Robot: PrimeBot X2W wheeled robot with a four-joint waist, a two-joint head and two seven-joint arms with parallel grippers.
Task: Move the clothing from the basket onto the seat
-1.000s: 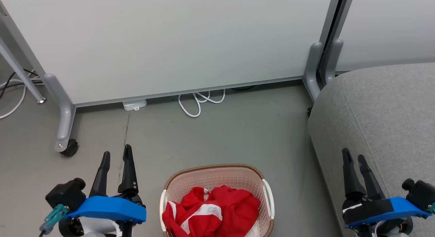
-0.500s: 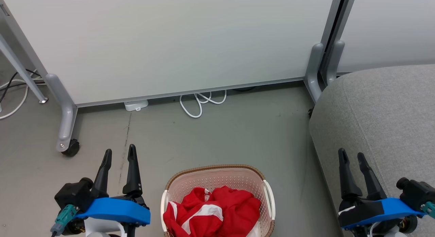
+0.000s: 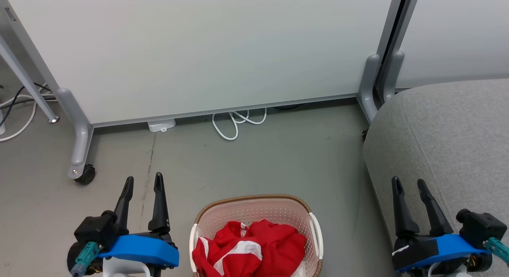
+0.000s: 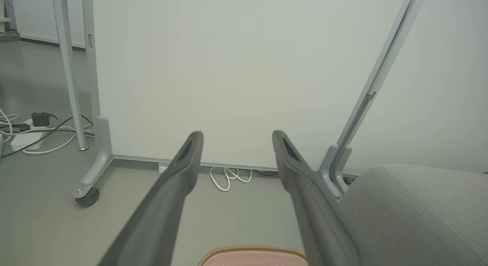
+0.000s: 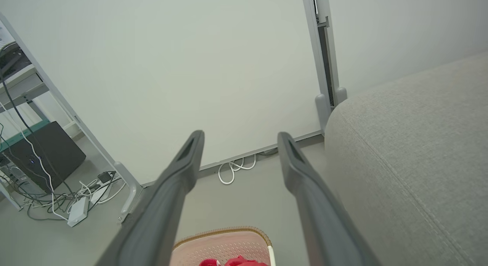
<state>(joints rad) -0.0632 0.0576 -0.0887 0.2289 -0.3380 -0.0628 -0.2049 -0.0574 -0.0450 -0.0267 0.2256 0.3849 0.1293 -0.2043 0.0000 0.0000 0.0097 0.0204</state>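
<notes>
Got left claw (image 3: 144, 177) and right claw (image 3: 407, 180) both spread wide, gripping nothing. Between them on the floor (image 3: 258, 161), closer to the left one: red clothing (image 3: 254, 249) heaped in the basket (image 3: 254, 197). Probably means reaching inward and down, then over right to the seat (image 3: 449, 142).

– What colours lie before you?
– Bright red clothing (image 3: 278, 245) with white stripes, in a pale pink perforated basket (image 3: 254, 211) with a brown woven-look rim.
– And around it?
– The seat (image 3: 449, 138) is light grey, finely flecked. The floor (image 3: 258, 161) is dull grey-green, the partition panel (image 3: 199, 50) off-white in a pale grey frame.
– Your own pincers?
– My left gripper (image 3: 144, 177) and my right gripper (image 3: 407, 180) have black fingers on bright blue mounts.
</notes>
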